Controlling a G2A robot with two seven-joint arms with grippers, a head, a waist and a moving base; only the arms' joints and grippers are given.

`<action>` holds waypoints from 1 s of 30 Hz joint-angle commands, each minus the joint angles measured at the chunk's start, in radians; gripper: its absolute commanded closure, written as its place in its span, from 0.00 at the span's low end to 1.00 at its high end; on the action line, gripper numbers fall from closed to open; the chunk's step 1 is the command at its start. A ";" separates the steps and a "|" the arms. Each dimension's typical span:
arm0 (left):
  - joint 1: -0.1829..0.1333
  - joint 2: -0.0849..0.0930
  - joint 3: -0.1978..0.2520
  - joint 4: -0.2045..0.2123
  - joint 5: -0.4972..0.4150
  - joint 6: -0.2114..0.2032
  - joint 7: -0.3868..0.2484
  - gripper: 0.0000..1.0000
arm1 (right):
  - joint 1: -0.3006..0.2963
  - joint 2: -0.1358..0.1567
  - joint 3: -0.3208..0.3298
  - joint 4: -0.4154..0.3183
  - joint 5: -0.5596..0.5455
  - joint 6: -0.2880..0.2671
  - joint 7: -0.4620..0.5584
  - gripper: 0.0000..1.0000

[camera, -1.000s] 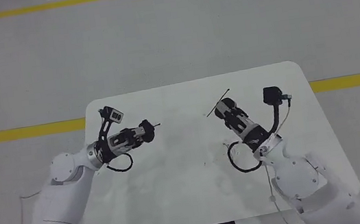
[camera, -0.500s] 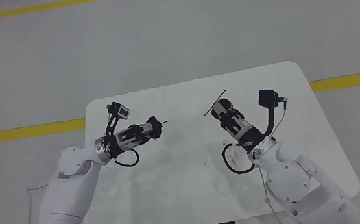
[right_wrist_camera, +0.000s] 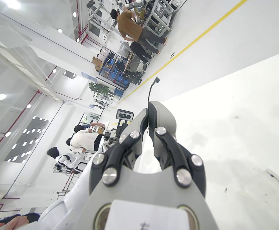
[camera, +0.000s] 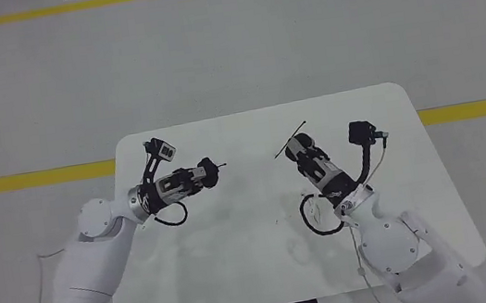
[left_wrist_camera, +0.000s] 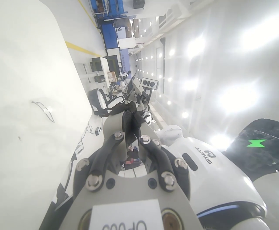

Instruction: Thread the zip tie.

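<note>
The right claw (right_wrist_camera: 148, 117) is clamped on the one zip tie (right_wrist_camera: 150, 92), whose head juts out above the surface (camera: 269, 269), over its far half. The left claw (left_wrist_camera: 130, 122), pinched together on a dark bit (left_wrist_camera: 137, 117) I cannot identify, hangs over the surface's left part. Both edged toward the surface's middle a second ago, then held, so threading looks near but not yet begun. Two claws, one tie, one surface.

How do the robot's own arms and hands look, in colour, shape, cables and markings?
The arms have white shells. The left hand and the right hand are alike: grey metal base, black link bars with silver pins, pale grey fingers, black pads. A white label sits on each base; a black cable loops at each wrist.
</note>
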 commanded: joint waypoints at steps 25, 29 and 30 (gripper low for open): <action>0.000 0.000 0.000 0.000 0.000 0.000 0.000 1.00 | 0.061 -0.057 -0.215 0.038 -0.227 0.094 -0.178 1.00; 0.013 -0.003 0.016 -0.015 0.004 0.000 0.045 1.00 | 0.061 -0.058 -0.218 0.038 -0.228 0.092 -0.179 1.00; 0.015 -0.005 0.022 -0.018 0.013 0.000 0.057 1.00 | 0.063 -0.061 -0.231 0.040 -0.254 0.095 -0.179 1.00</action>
